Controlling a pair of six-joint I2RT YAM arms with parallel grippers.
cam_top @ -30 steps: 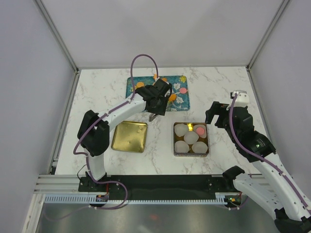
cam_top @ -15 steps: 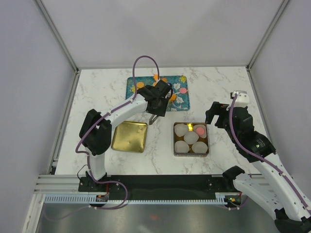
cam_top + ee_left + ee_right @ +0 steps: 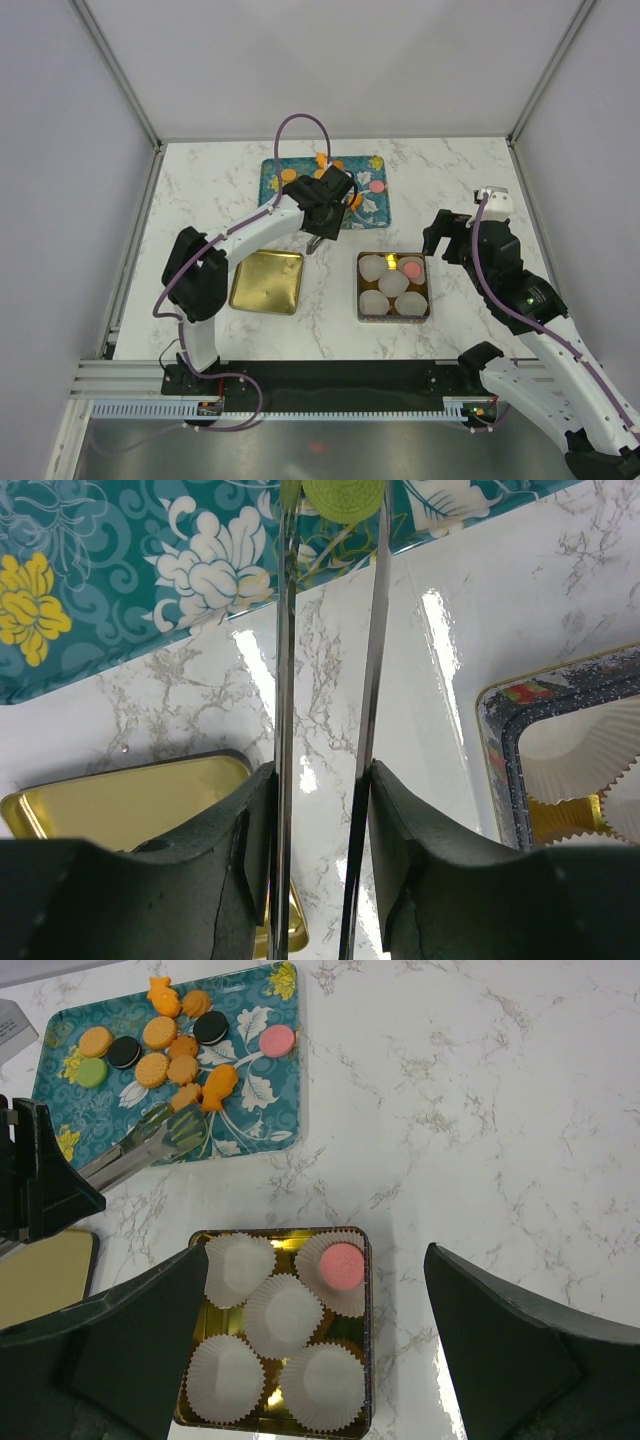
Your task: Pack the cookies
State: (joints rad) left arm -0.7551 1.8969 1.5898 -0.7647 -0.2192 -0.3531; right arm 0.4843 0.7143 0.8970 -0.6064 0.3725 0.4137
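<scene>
cookies (image 3: 160, 1032) on tray (image 3: 372, 212) at back of surface (image 3: 450, 180) | tin (image 3: 360, 287) with paper cups (image 3: 393, 283) front right, one cookie (image 3: 410, 267) in a cup | square pan (image 3: 267, 281) left of tin

White links and black joints make up the left arm (image 3: 255, 225) and the right arm (image 3: 575, 360). A purple cable (image 3: 297, 115) runs along each. The left claw (image 3: 332, 500) holds thin metal tongs (image 3: 285, 680).

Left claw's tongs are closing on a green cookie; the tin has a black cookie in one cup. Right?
Not quite. The tin has a pink cookie in one cup, not a black one; the right wrist view shows it. The tongs in the left claw are closing on a green cookie.
</scene>
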